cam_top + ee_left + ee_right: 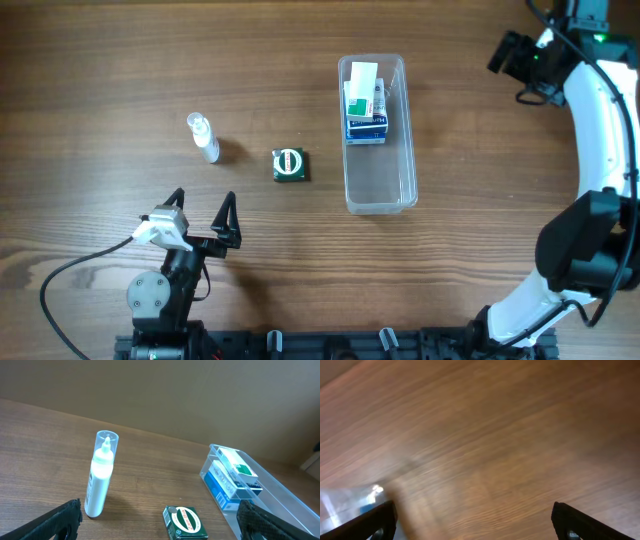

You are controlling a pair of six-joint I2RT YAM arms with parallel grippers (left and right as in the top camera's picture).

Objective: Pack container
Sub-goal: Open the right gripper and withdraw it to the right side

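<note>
The clear plastic container (382, 185) lies lengthwise right of the table's centre. At its far end it holds a blue-and-white box and a green-and-white box (364, 102). A small dark green box (290, 165) and a white bottle with a clear cap (203, 137) stand on the table to its left. My left gripper (203, 215) is open and empty, near the front edge, below the bottle and green box. Its wrist view shows the bottle (100, 477), green box (185, 522) and container (280, 495) ahead of the open gripper (160, 516). My right gripper (512, 55) is open and empty at the far right, apart from the container.
The right arm's white links (605, 110) curve down the right edge of the table. A cable (75, 268) runs from the left wrist. The right wrist view is blurred and shows bare wood between the open fingers (472, 517).
</note>
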